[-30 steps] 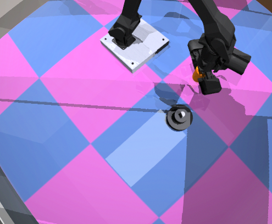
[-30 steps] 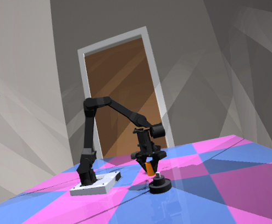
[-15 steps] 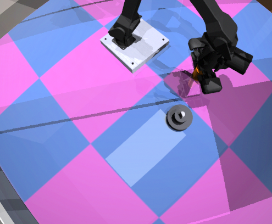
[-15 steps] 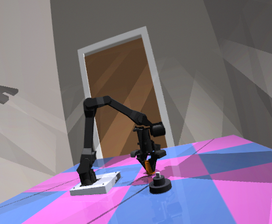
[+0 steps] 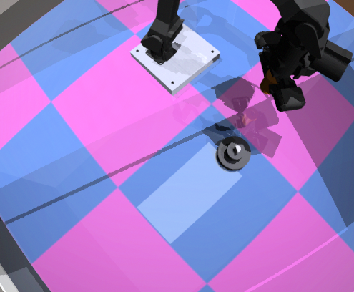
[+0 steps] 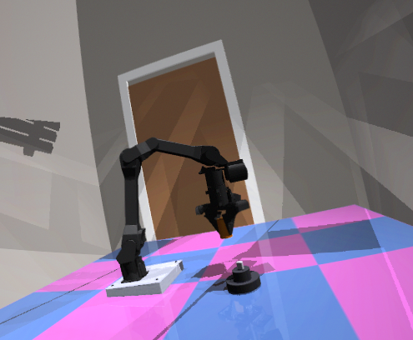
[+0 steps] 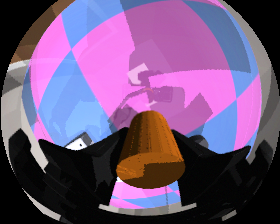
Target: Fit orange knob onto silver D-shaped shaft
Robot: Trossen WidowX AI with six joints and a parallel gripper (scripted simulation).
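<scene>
The orange knob (image 5: 267,83) (image 6: 225,229) (image 7: 151,142) is held off the table, roughly upright, between the fingers of my gripper (image 5: 272,82) (image 6: 224,226) (image 7: 149,132). The gripper is shut on it and points down. The knob's hole and its flat side are hidden underneath. The dark round pedestal (image 5: 225,163) (image 6: 244,285) stands on the table, with the short silver shaft (image 5: 237,149) (image 6: 239,264) upright at its centre. The knob is above the shaft's height and off to its side, not over it. The direction of the shaft's flat side is too small to tell.
The arm's white base plate (image 5: 193,60) (image 6: 142,289) lies on the pink and blue checkered table (image 5: 125,248) (image 6: 380,285). A pale rectangle (image 5: 189,195) is marked on the table beside the pedestal. Shadows of the arm fall near the pedestal.
</scene>
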